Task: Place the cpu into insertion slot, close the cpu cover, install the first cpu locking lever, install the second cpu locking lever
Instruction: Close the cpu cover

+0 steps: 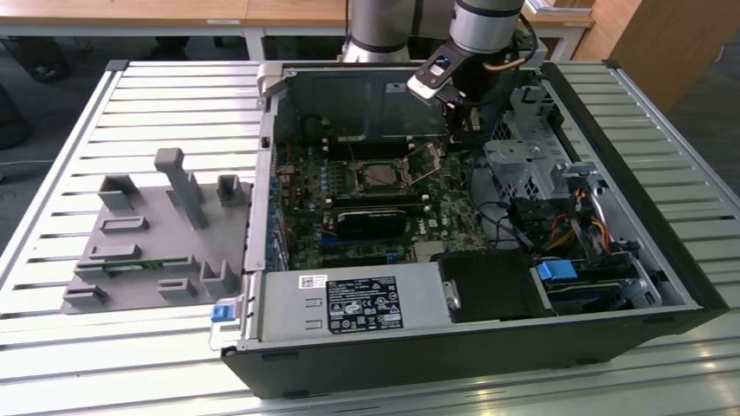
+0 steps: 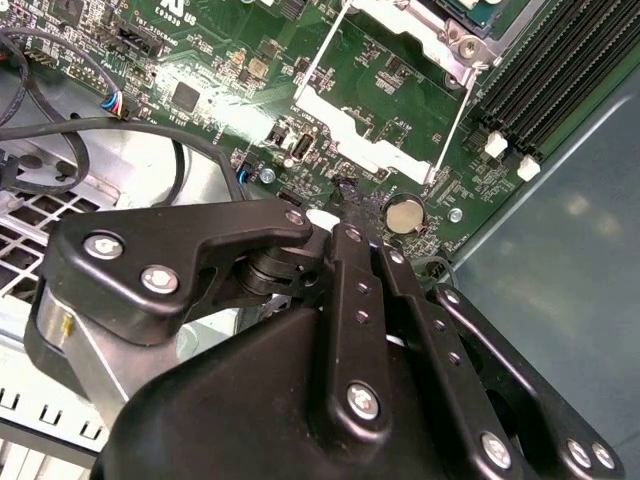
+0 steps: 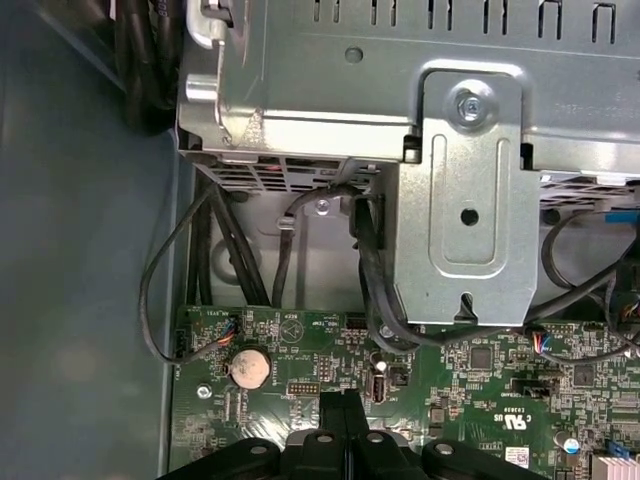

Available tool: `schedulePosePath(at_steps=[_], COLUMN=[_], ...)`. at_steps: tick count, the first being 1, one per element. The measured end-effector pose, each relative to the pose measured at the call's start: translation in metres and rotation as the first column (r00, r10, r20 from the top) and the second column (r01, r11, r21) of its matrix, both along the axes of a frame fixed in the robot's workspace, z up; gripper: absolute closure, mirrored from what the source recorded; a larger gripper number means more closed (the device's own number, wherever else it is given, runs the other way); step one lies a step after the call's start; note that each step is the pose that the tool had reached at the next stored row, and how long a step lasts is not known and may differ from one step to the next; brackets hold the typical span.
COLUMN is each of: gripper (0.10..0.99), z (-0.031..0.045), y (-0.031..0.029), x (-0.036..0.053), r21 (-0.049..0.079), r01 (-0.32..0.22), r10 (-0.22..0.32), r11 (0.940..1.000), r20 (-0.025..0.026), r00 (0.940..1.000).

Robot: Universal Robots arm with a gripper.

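Observation:
The insertion slot (image 1: 382,175) sits mid-board in the open computer case, with a grey square face, apparently the cpu, lying in it. Beside it, on the exterior view's right, a silver cpu cover (image 2: 352,112) and thin wire levers (image 2: 320,62) stand raised. My gripper (image 1: 464,132) hangs just to the exterior view's right of the socket, above the board's edge. In both wrist views its black fingers (image 3: 335,410) press together with nothing seen between them. The fingertips (image 2: 345,190) end close to the cover's free edge; whether they touch is unclear.
A coin battery (image 2: 403,213) lies by the fingertips. Black memory slots (image 2: 540,90) run beside the socket. A metal drive cage (image 3: 460,200) with cables rises close to the gripper. A black card (image 1: 370,221), the power supply (image 1: 347,303) and a grey fixture (image 1: 151,234) lie further off.

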State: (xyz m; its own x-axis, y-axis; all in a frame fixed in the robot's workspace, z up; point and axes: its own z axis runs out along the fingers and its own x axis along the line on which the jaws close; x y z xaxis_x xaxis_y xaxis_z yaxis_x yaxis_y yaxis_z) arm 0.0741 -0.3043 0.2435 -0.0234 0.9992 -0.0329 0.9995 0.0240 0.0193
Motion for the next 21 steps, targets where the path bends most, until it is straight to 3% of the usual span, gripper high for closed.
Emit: schedulePosePath(at_steps=[21], gripper=[0.98], z=[-0.0068], y=[0.0015], x=[-0.0028], r21=[-0.004], r01=[0.0], r10=[0.0], r11=[1.0], r20=[-0.0005], r00=[1.0])
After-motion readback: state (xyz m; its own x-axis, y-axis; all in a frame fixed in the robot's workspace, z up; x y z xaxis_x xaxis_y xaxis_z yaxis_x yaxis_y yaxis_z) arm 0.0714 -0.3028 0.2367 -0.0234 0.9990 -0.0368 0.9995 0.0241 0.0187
